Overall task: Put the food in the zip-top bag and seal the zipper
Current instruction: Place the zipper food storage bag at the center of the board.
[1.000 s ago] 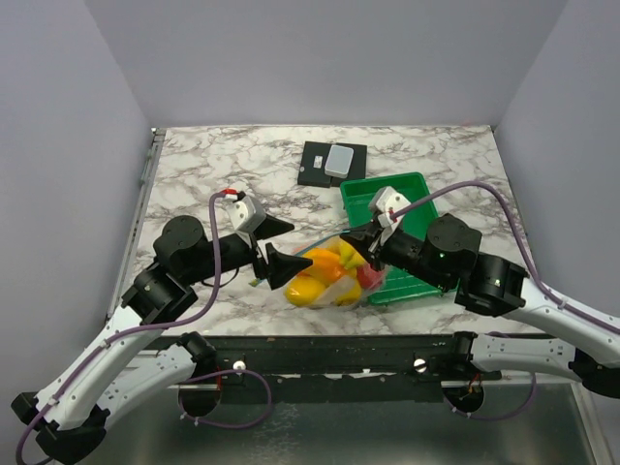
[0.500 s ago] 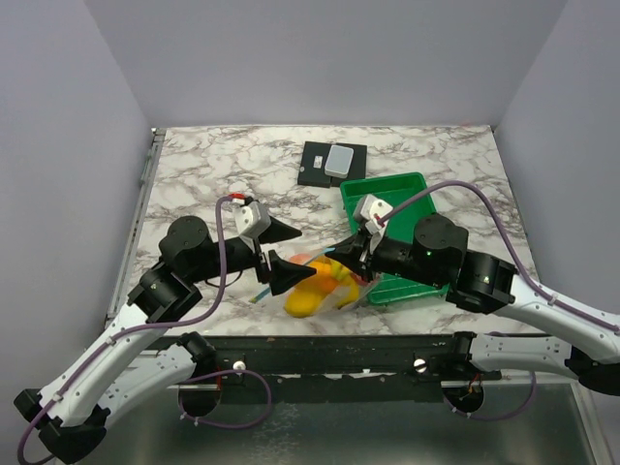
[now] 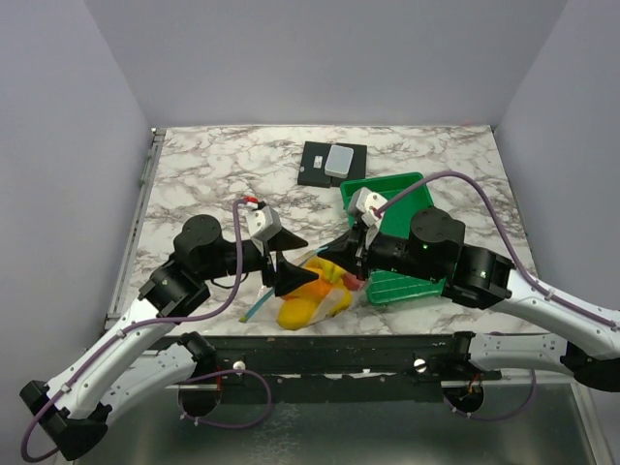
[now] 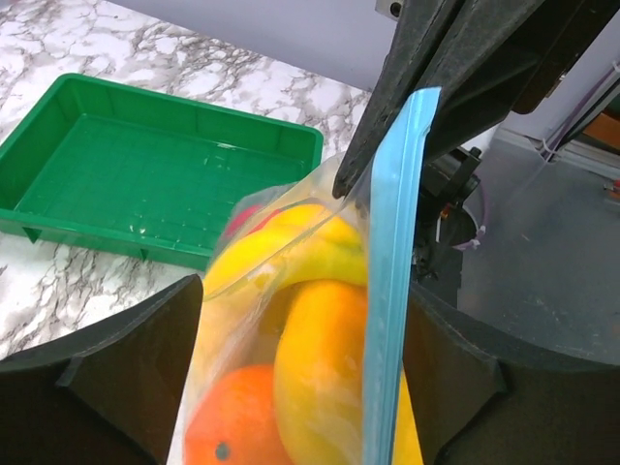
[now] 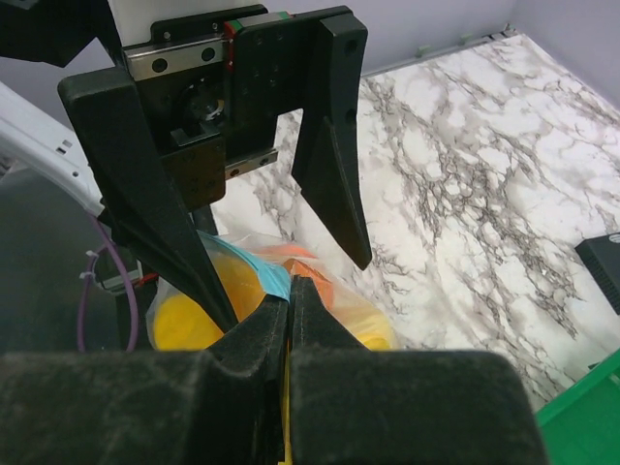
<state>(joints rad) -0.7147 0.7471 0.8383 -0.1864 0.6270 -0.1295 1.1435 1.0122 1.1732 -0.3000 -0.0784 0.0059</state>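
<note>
- The right gripper [image 5: 291, 308] has its matte black fingers pressed together on the zipper [image 4: 394, 262], a thin light-blue strip standing upright right of centre in the left wrist view.
- The left gripper [image 3: 295, 260] is spread wide, with one wedge-shaped finger on either side of that strip.
- The zip-top bag [image 4: 320, 189] is clear, crinkled film at lower centre of the top view. It holds the food [image 3: 308, 300]: a smooth yellow banana bunch [image 4: 291, 252] and an orange round one [image 4: 228, 436].
- The green tray [image 4: 145, 165] shows its gridded plastic floor best in the left wrist view. From above, the right arm covers part of it.
- The tray rests on a veined marble table [image 3: 194, 174].
</note>
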